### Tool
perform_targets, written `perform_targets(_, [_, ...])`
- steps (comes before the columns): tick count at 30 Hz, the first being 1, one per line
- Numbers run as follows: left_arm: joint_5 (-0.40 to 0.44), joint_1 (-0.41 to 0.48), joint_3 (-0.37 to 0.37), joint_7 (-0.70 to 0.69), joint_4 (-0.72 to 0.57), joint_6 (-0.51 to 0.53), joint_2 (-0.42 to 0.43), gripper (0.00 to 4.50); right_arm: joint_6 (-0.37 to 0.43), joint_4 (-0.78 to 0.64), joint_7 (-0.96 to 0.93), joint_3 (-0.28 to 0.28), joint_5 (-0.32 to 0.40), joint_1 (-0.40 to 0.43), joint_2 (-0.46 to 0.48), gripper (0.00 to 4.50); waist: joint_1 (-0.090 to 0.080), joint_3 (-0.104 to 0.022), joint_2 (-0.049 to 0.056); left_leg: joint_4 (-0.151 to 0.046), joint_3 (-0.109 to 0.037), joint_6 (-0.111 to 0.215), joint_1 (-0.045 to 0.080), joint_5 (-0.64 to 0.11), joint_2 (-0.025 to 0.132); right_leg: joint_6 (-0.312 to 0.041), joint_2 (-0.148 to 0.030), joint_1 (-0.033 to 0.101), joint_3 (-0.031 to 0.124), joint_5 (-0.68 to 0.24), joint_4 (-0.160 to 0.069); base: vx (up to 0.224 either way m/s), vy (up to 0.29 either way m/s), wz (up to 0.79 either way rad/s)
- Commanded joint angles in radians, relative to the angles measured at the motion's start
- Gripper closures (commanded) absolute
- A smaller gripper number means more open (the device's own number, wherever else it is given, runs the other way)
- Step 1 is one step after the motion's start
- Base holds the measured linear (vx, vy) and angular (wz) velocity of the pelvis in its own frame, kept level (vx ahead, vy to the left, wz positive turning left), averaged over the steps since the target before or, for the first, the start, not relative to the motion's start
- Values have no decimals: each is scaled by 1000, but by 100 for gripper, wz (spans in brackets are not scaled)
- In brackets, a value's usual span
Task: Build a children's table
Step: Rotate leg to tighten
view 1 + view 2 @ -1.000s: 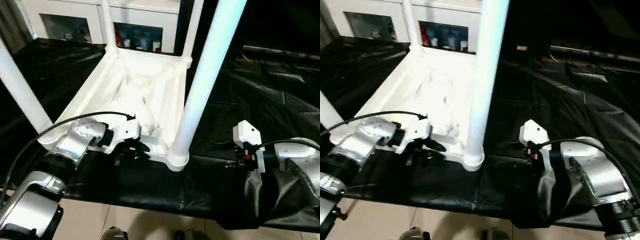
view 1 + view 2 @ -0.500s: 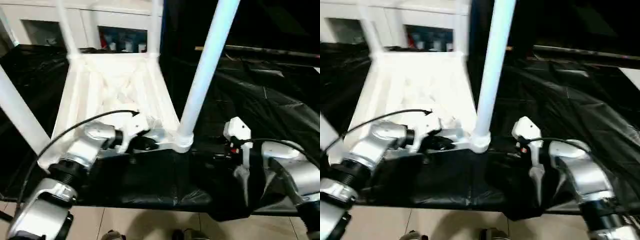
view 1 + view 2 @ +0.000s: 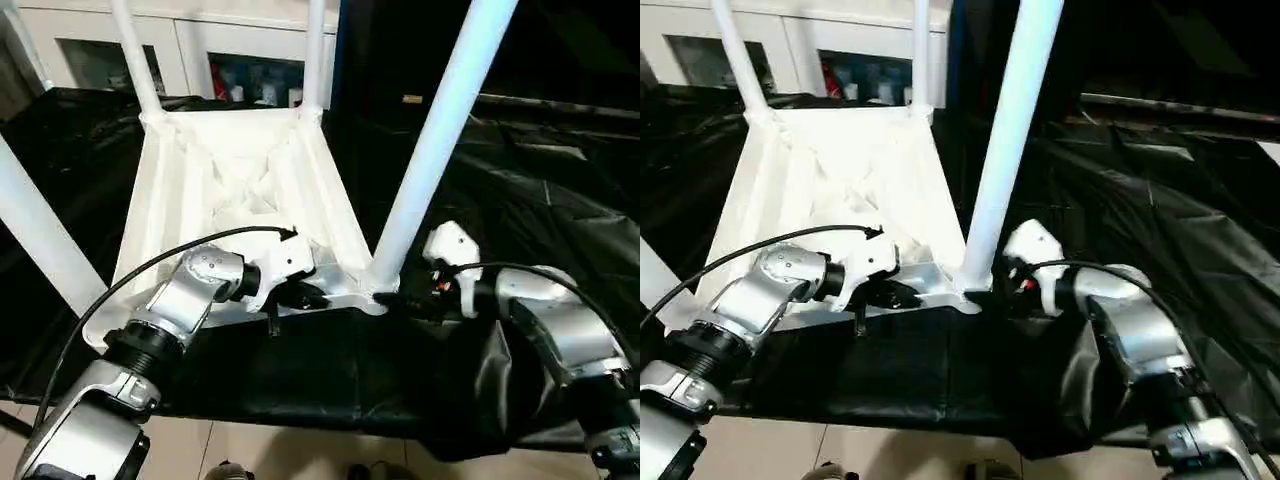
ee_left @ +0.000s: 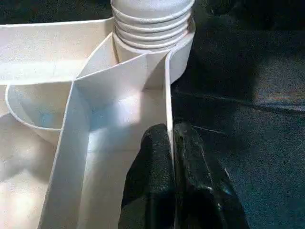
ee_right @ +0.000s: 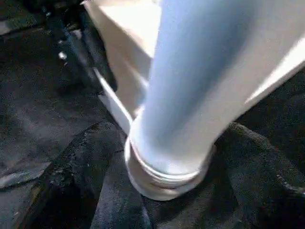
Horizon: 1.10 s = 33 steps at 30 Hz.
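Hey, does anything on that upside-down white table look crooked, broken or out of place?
Nothing stands out. The table top lies underside up on the black sheet, and each leg in view stands straight in its corner socket.

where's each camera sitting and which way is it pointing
Left and right eye views: on the head, looking forward and down at the upturned table top; both silver forearms show.
Left wrist view: along the left gripper, pinching the rim.
Right wrist view: along the right gripper's fingers, flanking the near leg.
Shared: that leg's corner socket.
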Motion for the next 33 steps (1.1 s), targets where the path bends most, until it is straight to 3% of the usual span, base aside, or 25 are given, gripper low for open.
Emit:
perform_targets(1, [29,10,-31,-3,34,15,7,450,-24,26,-4,13,-26,-19,8,76,1,-69,-5,-71,7,39,-2,-278,6,-162,-46,51,32,-410,-89,0,0,0])
perform_targets(6, [29,2,-26,-4,41,14,5,450,-41,71,-44,7,-35,-50,36,76,-3,-65,-3,-73,3,30,1,-306,5,-133,-48,46,28,-483,-98,0,0,0])
perform_targets(20, [34,-1,-19,-6,58,3,5,450,-68,107,-29,16,-47,-62,51,191,-7,-60,-5,-76,2,32,1,-338,5,-109,-46,40,25,-540,-106,0,0,0])
perform_targets(26, [29,2,-9,9,61,4,-2,450,-74,115,-30,17,-53,-61,60,210,-9,-58,-6,-76,1,33,2,-346,4,-94,-46,37,24,-572,-111,0,0,0])
perform_targets(28, [18,0,11,42,71,11,-21,450,-79,129,-60,6,-52,-56,74,212,-10,-58,-12,-76,2,35,1,-341,4,-91,-46,37,23,-576,-112,0,0,0])
perform_targets(31, [14,-10,36,117,103,24,-64,450,-73,180,-189,-47,-45,-50,128,213,-12,-55,-7,-74,1,28,5,-359,1,-77,-46,30,18,-626,-121,0,0,0])
perform_targets(33, [17,-25,53,191,137,35,-105,450,-56,212,-310,-93,-37,-43,182,213,-19,-56,-6,-74,-3,18,7,-382,-3,-56,-47,30,6,-664,-131,0,0,0])
